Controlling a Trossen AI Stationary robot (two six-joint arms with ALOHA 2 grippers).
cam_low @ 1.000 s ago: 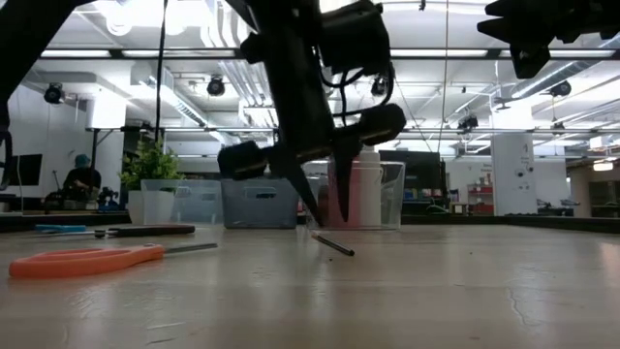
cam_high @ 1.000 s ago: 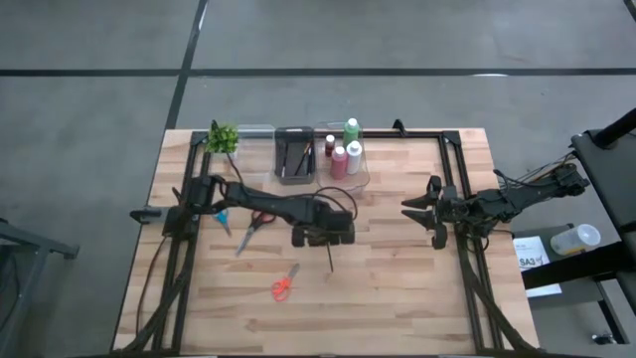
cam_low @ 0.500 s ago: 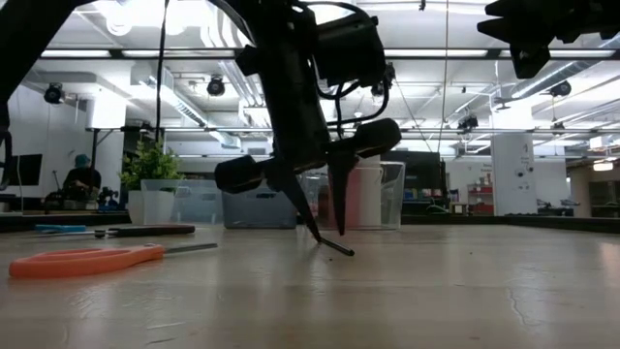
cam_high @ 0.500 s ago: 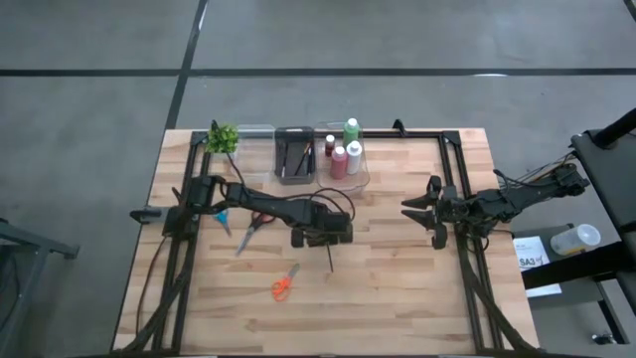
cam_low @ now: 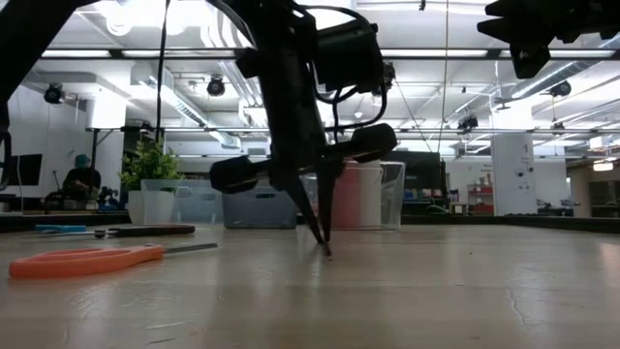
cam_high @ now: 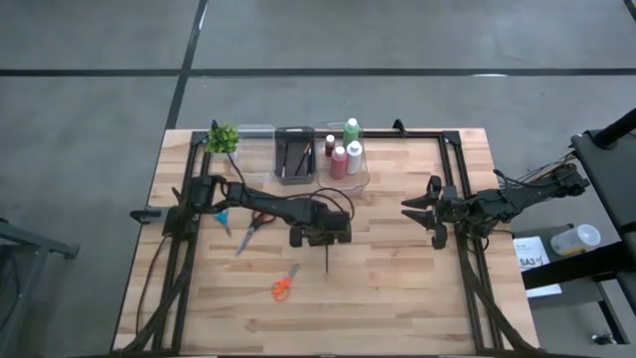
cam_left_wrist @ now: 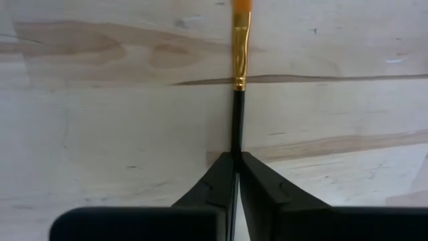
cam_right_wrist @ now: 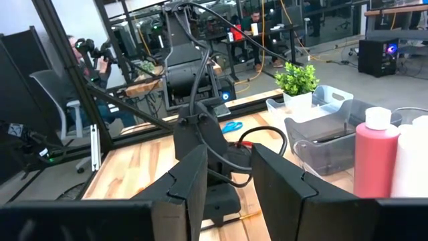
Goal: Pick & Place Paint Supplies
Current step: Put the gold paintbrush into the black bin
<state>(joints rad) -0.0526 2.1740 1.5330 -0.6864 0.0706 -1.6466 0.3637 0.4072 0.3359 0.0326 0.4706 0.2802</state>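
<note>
We see the wooden table (cam_high: pixel 397 298) with both arms over it. Our left gripper (cam_high: pixel 326 245) sits low at the table's middle, its fingers (cam_left_wrist: pixel 217 184) clenched on the dark handle of a thin brush (cam_left_wrist: pixel 238 80), whose gold collar and orange bristles lie on the wood. Our right gripper (cam_high: pixel 409 207) hangs idle above the table's right side, fingers parted. The orange scissors (cam_high: pixel 283 286) lie to the left of the brush, well apart from it.
</note>
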